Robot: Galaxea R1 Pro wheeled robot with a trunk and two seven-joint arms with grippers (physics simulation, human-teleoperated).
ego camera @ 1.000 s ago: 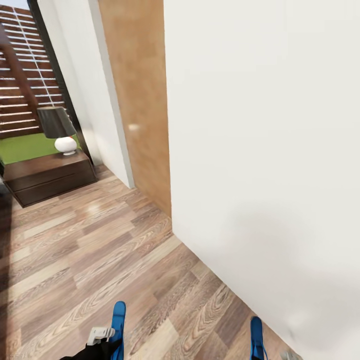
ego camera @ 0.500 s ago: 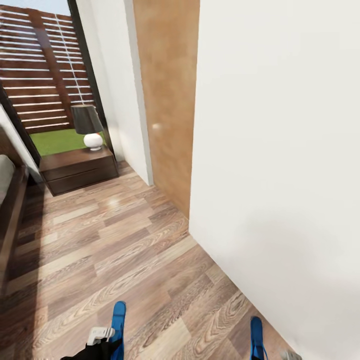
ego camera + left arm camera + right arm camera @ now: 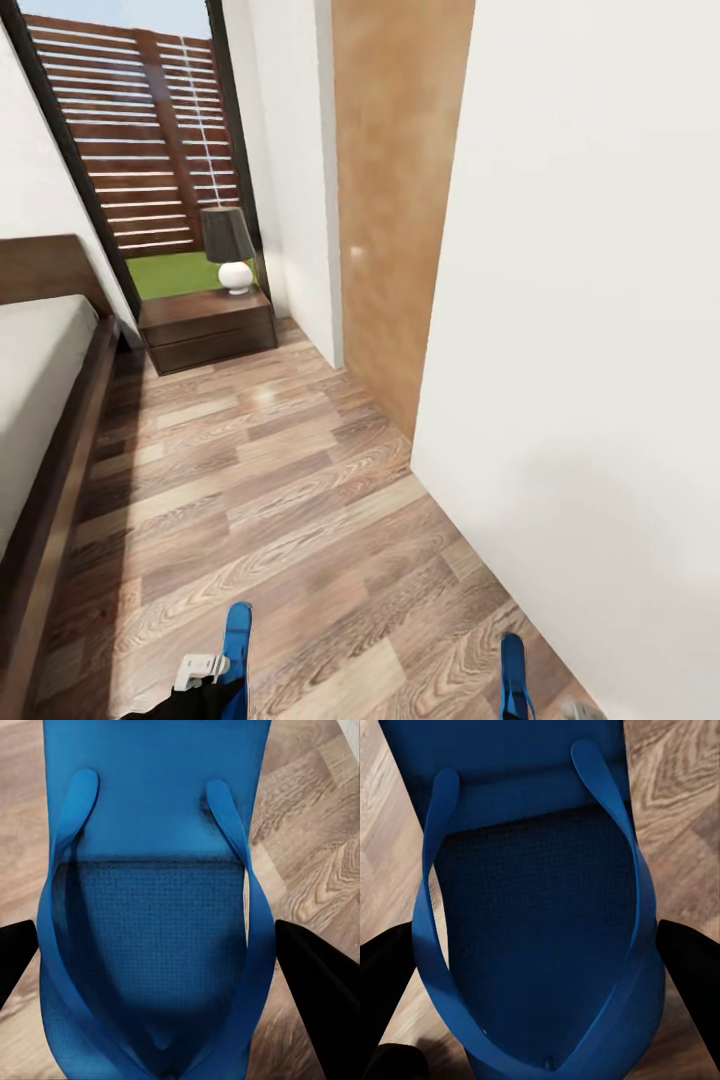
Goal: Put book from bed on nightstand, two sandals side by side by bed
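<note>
- Your left gripper [image 3: 161,945] pinches a blue sandal [image 3: 154,907]: a dark finger [image 3: 315,990] presses on each edge of the sole, straps toward the wrist camera.
- In the head view that left sandal [image 3: 236,645] sticks up at the bottom edge, beside the gripper's pale body, over the floor [image 3: 260,500].
- Your right gripper [image 3: 536,982] pinches the other sandal [image 3: 536,907] the same way, a dark finger [image 3: 690,975] on either side.
- In the head view this right sandal [image 3: 512,675] shows at the bottom edge, near the white wall [image 3: 590,300].
- Bed [image 3: 35,400] lies at your left: pale mattress, dark brown frame, brown headboard.
- Nightstand [image 3: 208,328] stands past the bed's head, just beside it, with a dark-shaded lamp [image 3: 229,248] on top.
- Brown door [image 3: 395,200] sits between white wall sections on your right.
- Book: cannot tell where it is.
</note>
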